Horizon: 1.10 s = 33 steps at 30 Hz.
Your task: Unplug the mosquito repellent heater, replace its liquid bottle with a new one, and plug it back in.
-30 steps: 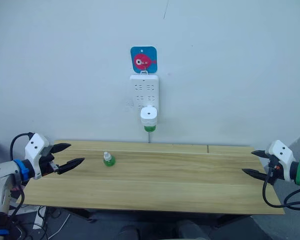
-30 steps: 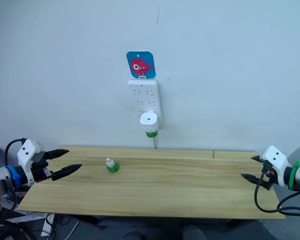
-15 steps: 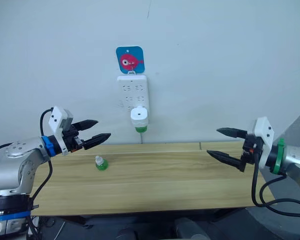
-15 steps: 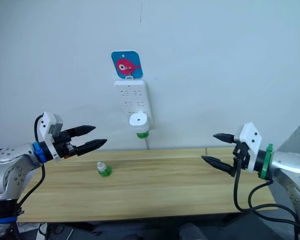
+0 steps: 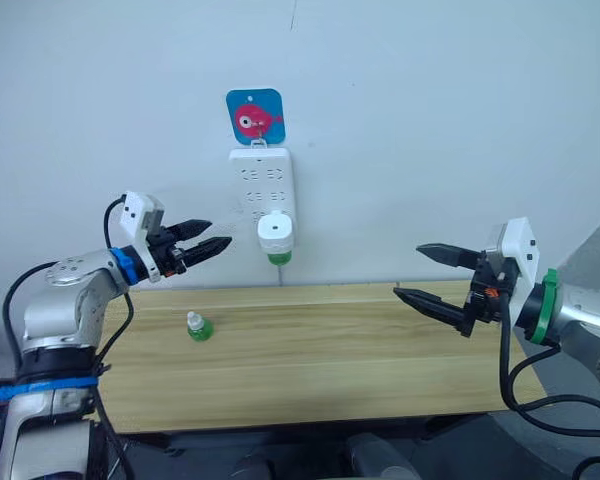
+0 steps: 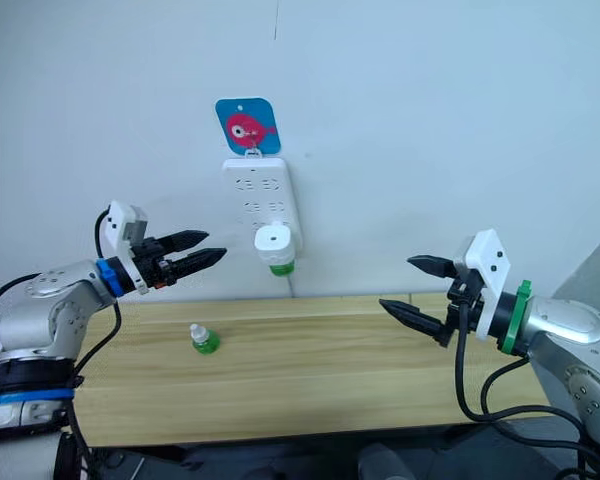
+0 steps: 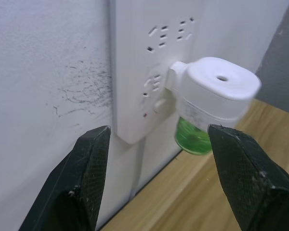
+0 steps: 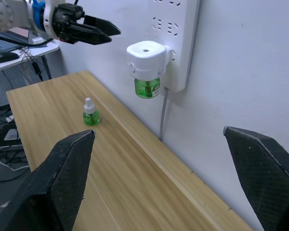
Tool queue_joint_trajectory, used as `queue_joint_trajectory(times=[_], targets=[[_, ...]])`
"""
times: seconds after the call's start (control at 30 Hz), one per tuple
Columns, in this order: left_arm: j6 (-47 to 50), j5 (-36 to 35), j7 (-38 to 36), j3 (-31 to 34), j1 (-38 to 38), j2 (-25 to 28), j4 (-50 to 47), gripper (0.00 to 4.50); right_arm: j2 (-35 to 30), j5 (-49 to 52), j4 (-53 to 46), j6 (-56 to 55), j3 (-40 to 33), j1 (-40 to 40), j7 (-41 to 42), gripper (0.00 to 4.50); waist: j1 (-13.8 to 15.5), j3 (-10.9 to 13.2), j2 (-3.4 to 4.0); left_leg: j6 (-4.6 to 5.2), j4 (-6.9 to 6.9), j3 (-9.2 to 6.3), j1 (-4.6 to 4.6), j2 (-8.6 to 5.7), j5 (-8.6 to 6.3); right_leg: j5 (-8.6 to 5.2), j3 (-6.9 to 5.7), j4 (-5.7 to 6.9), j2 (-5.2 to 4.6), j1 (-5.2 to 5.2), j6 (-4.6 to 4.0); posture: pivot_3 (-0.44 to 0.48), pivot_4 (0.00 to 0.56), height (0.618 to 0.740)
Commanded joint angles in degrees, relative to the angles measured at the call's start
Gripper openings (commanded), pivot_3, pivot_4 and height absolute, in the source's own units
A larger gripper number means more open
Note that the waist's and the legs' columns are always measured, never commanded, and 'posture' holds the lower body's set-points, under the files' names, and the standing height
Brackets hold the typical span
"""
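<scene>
The white mosquito repellent heater [image 5: 276, 231] is plugged into the white socket strip [image 5: 262, 185] on the wall, with a green bottle [image 5: 278, 258] hanging under it. The new green bottle [image 5: 197, 326] with its white cap stands upright on the wooden table [image 5: 310, 360], left of centre. My left gripper [image 5: 216, 236] is open and held up near the wall, just left of the heater, apart from it. My right gripper [image 5: 410, 272] is open, raised above the table's right part, pointing left. The heater [image 7: 216, 91] shows close between the left fingers [image 7: 84, 168].
A blue card with a pink figure [image 5: 255, 117] hangs above the socket strip. A white cable [image 8: 162, 115] runs down from the strip to the table's back edge. The wall stands directly behind the table.
Both arms have risen from the table's sides. The left gripper has moved right toward the heater; the right gripper has moved left. The camera view has shifted too.
</scene>
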Motion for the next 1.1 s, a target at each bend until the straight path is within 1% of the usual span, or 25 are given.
queue_joint_trajectory(times=[0.03,0.3,0.5,0.57,0.77,0.9,0.93,0.97,1.1], targets=[[-4.0,2.0,-1.5,-1.2,-3.9,-0.7,4.6,3.33,0.2,1.5,-2.4,0.0,-0.9,-0.8,-1.6,4.50,-0.1,0.1,-0.06,0.00,0.00,0.00,-0.01,0.00,0.00,0.00,0.00,0.00,0.00,0.00,0.00,-0.225,0.071,0.740],[-9.6,5.8,-5.1,-3.8,-12.4,-2.0,17.1,3.33,-0.2,2.5,-2.9,0.4,-1.1,-0.9,-3.4,4.50,-1.1,0.5,-0.15,0.00,-0.03,-0.03,-0.09,0.00,0.00,0.00,-0.01,-0.02,0.00,-0.06,0.01,-0.252,0.074,0.740],[-14.4,8.5,-6.2,-4.8,-17.3,-4.2,24.8,3.33,-0.7,3.7,-3.5,1.1,-1.0,-1.5,-4.6,4.50,-1.8,0.6,-0.17,0.00,-0.03,-0.06,-0.11,-0.01,0.00,-0.01,-0.04,-0.05,0.00,-0.06,0.02,-0.263,0.075,0.740],[-15.8,9.3,-6.8,-5.2,-18.7,-5.0,27.0,3.33,-0.9,4.3,-3.8,1.6,-1.2,-1.8,-5.1,4.50,-2.2,0.7,-0.17,0.00,-0.03,-0.06,-0.11,-0.01,0.00,-0.01,-0.04,-0.05,0.00,-0.06,0.03,-0.279,0.076,0.740],[-18.6,10.9,-9.2,-5.7,-22.1,-6.3,32.1,3.33,-1.6,5.6,-4.4,2.4,-1.7,-2.0,-6.1,4.50,-3.0,0.9,-0.21,0.00,-0.04,-0.11,-0.16,-0.04,0.00,-0.03,-0.06,-0.08,0.00,-0.06,0.05,-0.294,0.077,0.740],[-18.1,10.9,-13.0,-6.1,-24.0,-6.8,32.8,3.33,-2.2,6.3,-4.5,2.6,-2.0,-1.8,-6.2,4.50,-3.2,1.0,-0.22,0.00,-0.03,-0.12,-0.17,-0.05,0.00,-0.03,-0.06,-0.09,0.00,-0.06,0.06,-0.299,0.078,0.740],[-17.7,10.8,-13.7,-6.1,-24.3,-6.9,32.6,2.97,-2.3,6.4,-4.5,2.6,-2.0,-1.7,-6.2,4.50,-3.3,1.0,-0.21,0.00,-0.03,-0.12,-0.18,-0.05,0.00,-0.03,-0.06,-0.10,0.00,-0.06,0.06,-0.299,0.078,0.740],[-17.5,10.7,-14.3,-6.1,-24.6,-6.9,32.5,2.77,-2.4,6.5,-4.5,2.6,-2.0,-1.7,-6.1,4.50,-3.3,1.0,-0.21,0.00,-0.04,-0.12,-0.19,-0.05,0.00,-0.03,-0.06,-0.14,0.00,-0.06,0.06,-0.299,0.078,0.740],[-17.0,10.8,-15.8,-5.8,-25.0,-6.9,32.2,1.55,-2.2,6.9,-4.6,2.3,-1.5,-1.6,-5.9,4.50,-3.4,1.1,-0.17,0.00,-0.10,-0.14,-0.22,-0.03,-0.01,-0.03,-0.08,-0.26,0.00,-0.07,0.07,-0.299,0.078,0.740]])
